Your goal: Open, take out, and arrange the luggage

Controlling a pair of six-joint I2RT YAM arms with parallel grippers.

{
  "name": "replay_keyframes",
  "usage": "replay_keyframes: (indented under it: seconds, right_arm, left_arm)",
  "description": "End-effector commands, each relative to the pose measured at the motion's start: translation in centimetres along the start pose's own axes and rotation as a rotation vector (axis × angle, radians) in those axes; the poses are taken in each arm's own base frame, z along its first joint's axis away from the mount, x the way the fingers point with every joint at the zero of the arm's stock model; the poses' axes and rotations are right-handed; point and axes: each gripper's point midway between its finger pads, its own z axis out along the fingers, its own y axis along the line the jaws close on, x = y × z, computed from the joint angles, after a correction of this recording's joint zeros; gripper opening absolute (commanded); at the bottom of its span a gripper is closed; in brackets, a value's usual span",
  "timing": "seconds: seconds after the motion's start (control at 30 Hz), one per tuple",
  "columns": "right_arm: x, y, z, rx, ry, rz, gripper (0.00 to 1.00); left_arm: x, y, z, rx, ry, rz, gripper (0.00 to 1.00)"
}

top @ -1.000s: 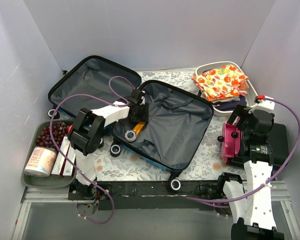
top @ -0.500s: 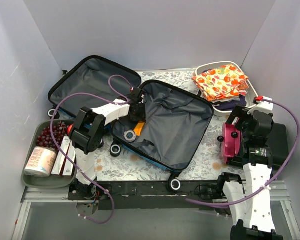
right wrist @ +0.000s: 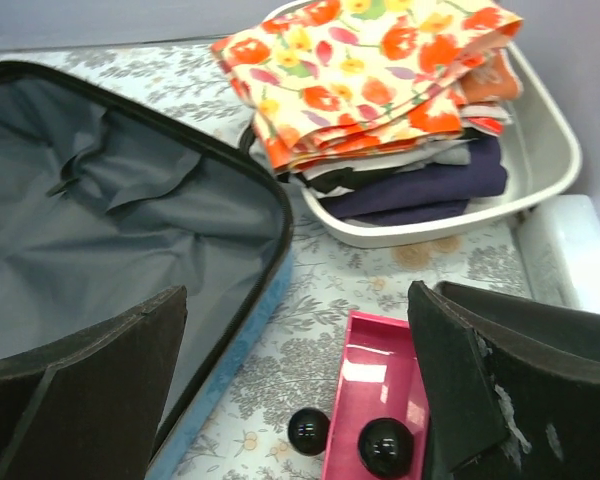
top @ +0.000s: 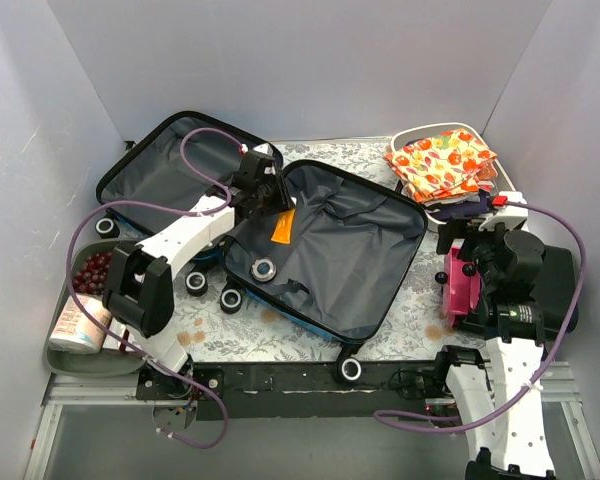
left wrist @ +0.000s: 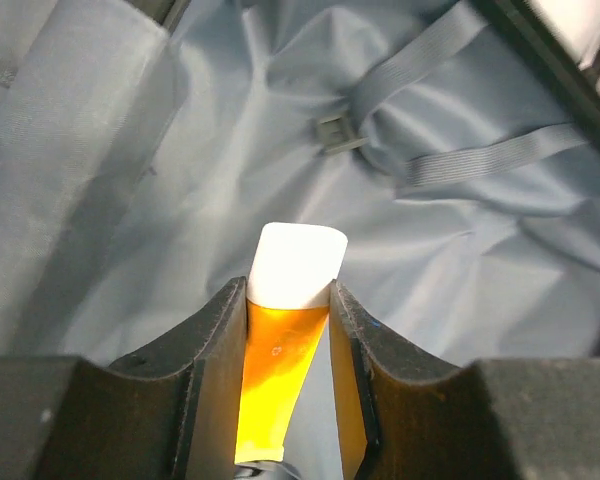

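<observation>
The luggage (top: 360,270) lies wide open on the table, blue shell down and grey lining up (left wrist: 460,250) (right wrist: 100,240). My left gripper (top: 274,204) (left wrist: 288,295) hangs over the back-left part of its right half, shut on an orange tube (top: 282,226) (left wrist: 278,350) whose white cap (left wrist: 296,262) sticks out past the fingertips. A grey ring (top: 264,268) rests on the lining below it. My right gripper (top: 470,262) (right wrist: 300,400) stands open and empty to the right of the luggage, over a pink tray (top: 461,292) (right wrist: 380,390).
A white tub (top: 450,225) (right wrist: 550,150) of folded clothes, a floral cloth on top, sits at the back right. A flat black case (top: 562,280) lies under the right arm. At the left, a grey tray (top: 80,358) holds red beads, boxes and a roll.
My left gripper has shut on the orange tube and lifted it off the lining, moving back and up. The grey ring stayed behind. The right arm shifted slightly and stayed open.
</observation>
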Motion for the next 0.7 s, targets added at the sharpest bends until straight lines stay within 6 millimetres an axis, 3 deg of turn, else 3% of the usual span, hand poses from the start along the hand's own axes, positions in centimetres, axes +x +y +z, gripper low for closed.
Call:
replay_keyframes:
  seconds: [0.0,0.2,0.33,0.43,0.47,0.53,0.67]
  right_arm:
    - [-1.1,2.9,0.3,-0.162,-0.042,-0.024,0.98]
    - [-1.1,7.6,0.6,-0.423,0.025,-0.005,0.98]
    - [-1.0,11.7,0.7,-0.614,0.079,0.034,0.94]
    - [-0.7,13.1,1.6,-0.612,0.131,0.045,0.93]
    - [-0.3,12.8,2.5,-0.568,0.155,0.049,0.94]
    - [-0.3,13.5,2.7,-0.561,0.173,0.021,0.94]
    - [0.4,16.2,3.0,-0.666,0.176,-0.147,0.92]
  left_arm:
    - [-2.9,-4.3,-3.6,0.160,-0.065,-0.139,0.00]
    - [-2.8,-7.8,-6.0,0.317,-0.042,-0.286,0.00]
    - [-2.9,-9.2,-6.5,0.341,-0.078,-0.315,0.00]
    - [-2.8,-9.6,-6.1,0.335,-0.078,-0.283,0.00]
    - [-2.7,-9.8,-6.1,0.346,-0.069,-0.261,0.06]
    - [-1.6,-8.6,-4.3,0.284,-0.037,-0.205,0.15]
    - [1.2,-5.6,-1.7,0.139,0.053,-0.181,0.20]
